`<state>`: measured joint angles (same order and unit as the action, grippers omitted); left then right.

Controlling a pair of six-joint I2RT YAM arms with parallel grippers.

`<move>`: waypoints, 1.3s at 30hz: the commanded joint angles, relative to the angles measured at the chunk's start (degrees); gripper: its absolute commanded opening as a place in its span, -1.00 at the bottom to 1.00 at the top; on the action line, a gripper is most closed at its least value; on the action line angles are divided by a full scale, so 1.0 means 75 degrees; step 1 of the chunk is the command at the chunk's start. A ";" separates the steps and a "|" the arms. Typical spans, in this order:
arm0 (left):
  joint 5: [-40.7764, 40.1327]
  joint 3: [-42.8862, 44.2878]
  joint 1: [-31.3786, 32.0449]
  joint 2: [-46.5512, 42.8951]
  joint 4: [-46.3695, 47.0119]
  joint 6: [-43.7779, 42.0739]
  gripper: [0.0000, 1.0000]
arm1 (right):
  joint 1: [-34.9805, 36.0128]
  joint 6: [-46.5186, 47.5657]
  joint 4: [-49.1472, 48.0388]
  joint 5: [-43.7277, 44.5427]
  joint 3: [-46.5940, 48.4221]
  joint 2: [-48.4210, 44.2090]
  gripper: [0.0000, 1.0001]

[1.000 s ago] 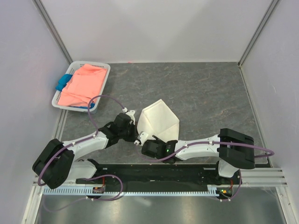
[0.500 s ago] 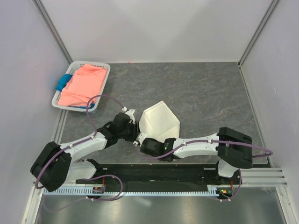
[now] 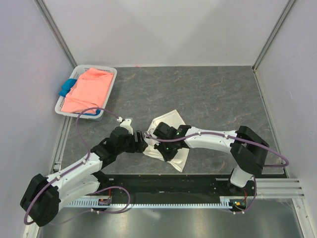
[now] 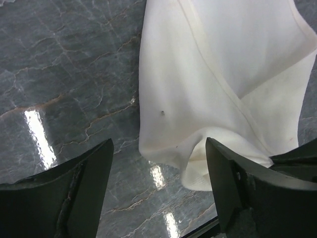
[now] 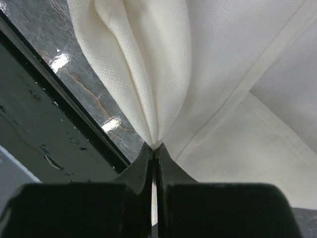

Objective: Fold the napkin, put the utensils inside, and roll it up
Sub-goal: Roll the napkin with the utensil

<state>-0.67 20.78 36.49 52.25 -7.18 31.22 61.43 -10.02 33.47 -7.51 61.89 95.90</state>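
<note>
Napkin (image 3: 171, 120) lies rumpled on the grey counter (image 3: 223, 99) near its front edge, between my two arms. From above, my right end effector (image 3: 159, 139) sits over the cloth's left part and my left end effector (image 3: 142, 140) is just beside that edge, but both sets of jaws are too small to read there.

My right wrist view settles one of them. Those jaws are pinched closed on a raised pleat of the napkin (image 5: 213, 74), with the black rail (image 5: 39, 129) close by.

My left wrist view settles the other. My left end effector (image 4: 158, 144) is spread wide and holds nothing, its fingers (image 4: 84, 188) on either side of the napkin's (image 4: 208, 84) near fold, above the glossy counter (image 4: 64, 74).

Only the top view shows the white basket (image 3: 111, 79) at far left, which holds a pink cloth (image 3: 89, 89) and a blue cloth (image 3: 66, 88).
</note>
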 commanded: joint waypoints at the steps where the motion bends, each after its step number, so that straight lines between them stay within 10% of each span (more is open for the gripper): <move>1: -0.0005 -0.0355 0.0010 -0.0356 0.0324 0.0325 0.70 | -0.0537 0.0398 0.0166 -0.1727 0.0244 0.0384 -1.00; 22: 0.0358 -0.0731 0.0010 0.0063 0.1589 0.0009 0.96 | -0.2108 0.1090 -0.0431 -0.5163 0.0069 0.1827 -1.00; 39: 0.0206 -0.0520 0.0010 0.1458 0.2434 -0.0413 0.20 | -0.2343 0.1184 -0.0491 -0.5432 0.0010 0.1956 -1.00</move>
<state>2.42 15.20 36.49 61.28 8.25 30.17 44.36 -3.07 31.53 -45.69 61.93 109.71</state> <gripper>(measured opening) 0.655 0.014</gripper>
